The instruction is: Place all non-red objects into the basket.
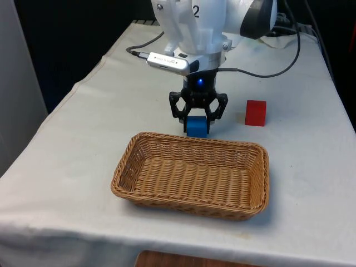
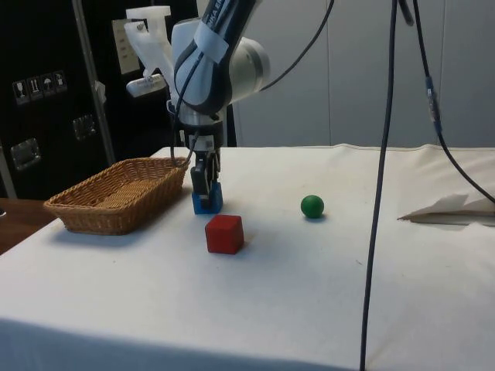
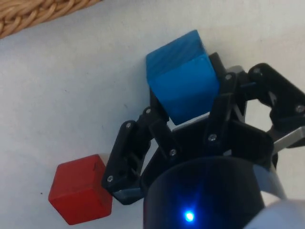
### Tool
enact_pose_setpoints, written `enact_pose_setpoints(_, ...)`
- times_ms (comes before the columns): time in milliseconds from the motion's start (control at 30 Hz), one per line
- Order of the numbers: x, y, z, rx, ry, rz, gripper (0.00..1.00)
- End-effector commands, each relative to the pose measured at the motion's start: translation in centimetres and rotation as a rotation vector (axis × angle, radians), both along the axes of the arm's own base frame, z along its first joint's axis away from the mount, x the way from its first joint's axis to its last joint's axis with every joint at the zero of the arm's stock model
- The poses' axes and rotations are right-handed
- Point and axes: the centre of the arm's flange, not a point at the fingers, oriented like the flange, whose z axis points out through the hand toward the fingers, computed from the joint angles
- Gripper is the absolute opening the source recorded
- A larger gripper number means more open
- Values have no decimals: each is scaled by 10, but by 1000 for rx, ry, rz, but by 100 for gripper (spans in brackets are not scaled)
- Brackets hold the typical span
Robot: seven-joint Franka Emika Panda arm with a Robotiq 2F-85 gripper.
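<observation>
The wicker basket (image 1: 191, 176) sits nearest. Just beyond its far rim, at twelve o'clock, the pincer (image 1: 198, 118) grips the blue cube (image 1: 197, 126) on the surface (image 1: 78, 144); red cube (image 1: 256, 113) at two o'clock.

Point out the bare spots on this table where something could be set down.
Bare white cloth lies on the front view's left of the woven wicker basket, and beyond the small green ball in the side view. It is crowded where the pincer holds the blue wooden cube near the red wooden cube.
</observation>
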Motion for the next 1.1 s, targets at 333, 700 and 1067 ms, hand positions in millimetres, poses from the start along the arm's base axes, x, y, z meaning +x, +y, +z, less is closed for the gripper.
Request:
enact_pose_setpoints(333, 8, 2, 15, 10, -18, -9, 2)
enact_pose_setpoints(700, 15, 11, 56, 20, -22, -37, 2)
enact_pose_setpoints(1067, 34, 25, 89, 28, -19, -45, 2)
